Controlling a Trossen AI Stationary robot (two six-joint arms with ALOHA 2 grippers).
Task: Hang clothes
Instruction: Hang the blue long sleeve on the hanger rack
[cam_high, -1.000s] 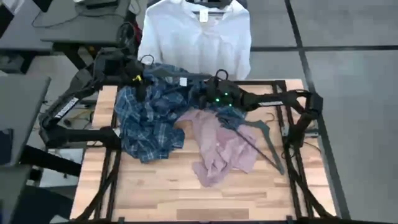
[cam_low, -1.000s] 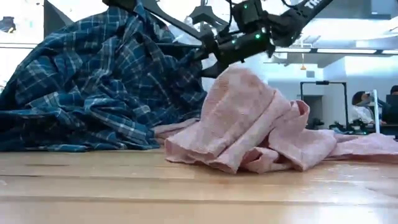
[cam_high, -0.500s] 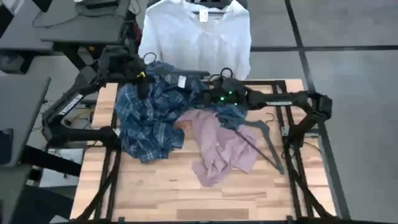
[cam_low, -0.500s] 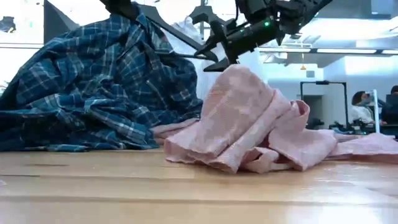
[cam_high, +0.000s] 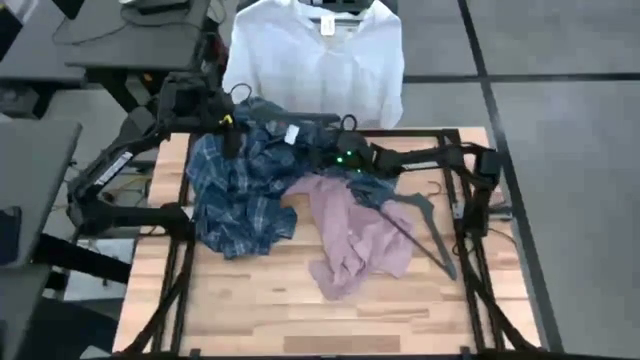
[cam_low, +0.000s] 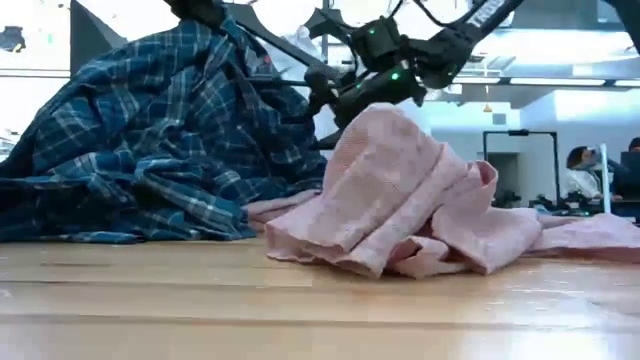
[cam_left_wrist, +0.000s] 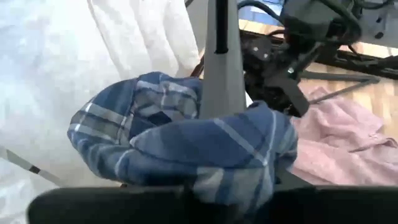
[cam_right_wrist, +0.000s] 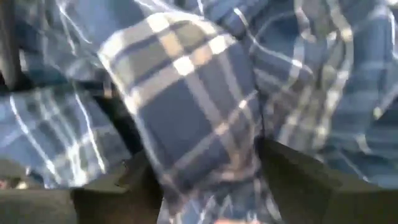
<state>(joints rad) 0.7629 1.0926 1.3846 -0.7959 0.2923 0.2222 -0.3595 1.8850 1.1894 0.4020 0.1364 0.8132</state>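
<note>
Left tool (cam_high: 226, 128) sits at the far-left corner of the bench (cam_high: 250, 305), fingers clamped on a hanger (cam_left_wrist: 219, 68) with the plaid shirt (cam_high: 240, 185) bunched over it; most of that shirt trails down from the tool in a heap on the bench.

Right tool (cam_high: 322, 158) is just beside it, nosed into the plaid. In my right wrist view a fold of plaid lies between the two fingers, which stand apart. I can't tell if it has bitten yet.

Pink shirt (cam_high: 350, 232) lies crumpled just below the right tool, touching the plaid's edge. A spare hanger (cam_high: 425, 225) lies under its right side. White shirt (cam_high: 315, 60) is already hung beyond both tools, off the bench.

Risks as I judge them:
- right tool grabs several layers, so the shoulder won't seat on the hanger
- pulling the plaid drags the pink along, since they overlap
- plaid slides off the hanger arm if I tug sideways
- the two tools are close enough to collide

Bench is pale wood planks in a dark frame. Room behind: bright office, grey floor, desks on the left, a person seated far right in the low view.
</note>
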